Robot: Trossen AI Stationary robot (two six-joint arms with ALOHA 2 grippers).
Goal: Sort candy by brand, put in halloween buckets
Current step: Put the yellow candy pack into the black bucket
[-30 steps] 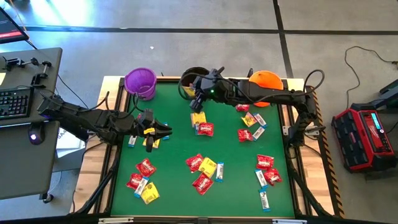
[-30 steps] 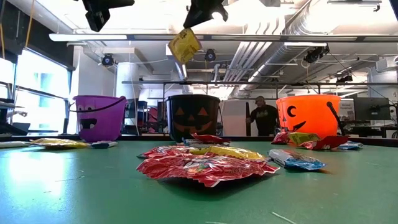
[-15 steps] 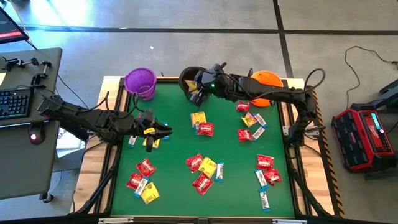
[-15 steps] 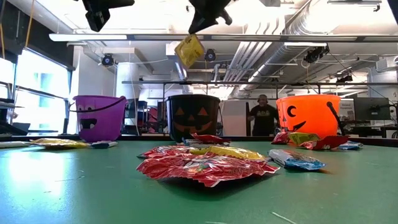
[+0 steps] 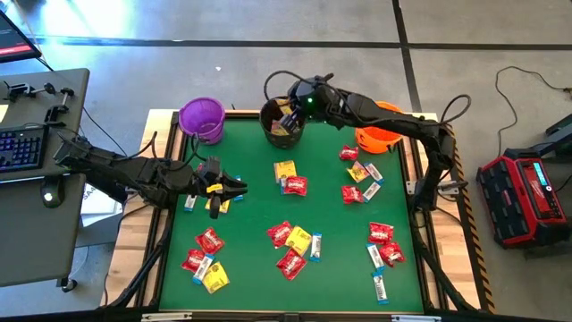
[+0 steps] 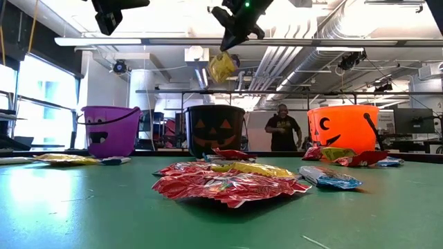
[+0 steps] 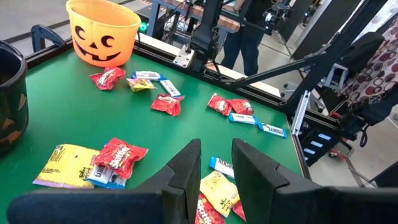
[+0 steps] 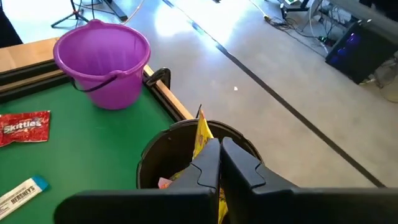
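Right pincer (image 8: 219,155) clenched on yellow packet (image 6: 221,67) above black bucket (image 5: 280,122), worktop's 12 o'clock edge; candy inside. Left pincer (image 7: 214,163) slightly parted, empty.

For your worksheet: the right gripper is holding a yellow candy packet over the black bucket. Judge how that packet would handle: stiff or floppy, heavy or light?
The yellow packet dangles tilted from the right gripper, so it is probably floppy. Held by one edge, it likely weighs little. Above the black bucket, it may flutter when dropped.

I'm looking into a robotics lab or workshop; bare grey concrete floor (image 5: 295,22) runs past twelve o'clock of my green felt-topped table (image 5: 250,206); exposed silver ceiling ducts (image 6: 360,21) overhead; a black desk with keyboard (image 5: 20,148) at nine; a red-and-black equipment case (image 5: 523,197) at three.
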